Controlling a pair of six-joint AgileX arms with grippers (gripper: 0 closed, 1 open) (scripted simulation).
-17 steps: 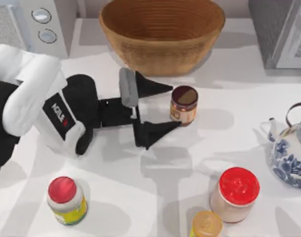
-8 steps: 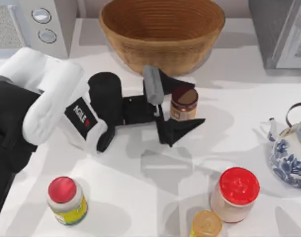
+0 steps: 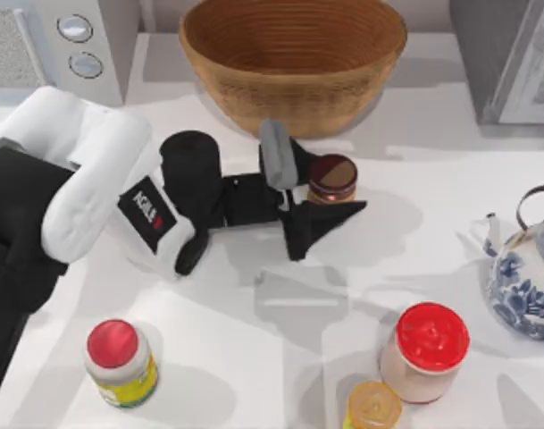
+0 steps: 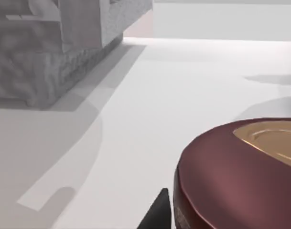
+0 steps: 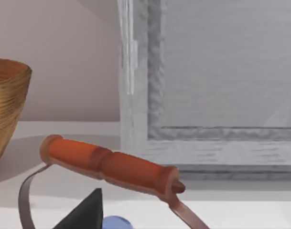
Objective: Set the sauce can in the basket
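The sauce can [image 3: 332,176], with a glossy dark brown lid and an orange label, stands upright on the white table just in front of the basket [image 3: 294,63]. My left gripper [image 3: 334,188] reaches in from the left and is shut on the can, one black finger behind it and one in front covering its lower body. In the left wrist view the can's lid [image 4: 231,171] sits very close, beside a black fingertip [image 4: 157,215]. My right gripper [image 5: 88,212] hangs by the teapot's orange handle [image 5: 112,164]. The basket's rim [image 5: 6,105] is at that view's edge.
A blue-and-white teapot [image 3: 526,281] stands at the right edge. A red-lidded pale jar [image 3: 425,351] and an orange-lidded jar [image 3: 372,407] are at the front right, a red-capped white bottle [image 3: 120,362] at the front left. Grey appliances [image 3: 79,45] [image 3: 508,54] flank the basket.
My left gripper moved right until its fingers sat on either side of the can, then the fingers closed in on it. The can has stayed where it was.
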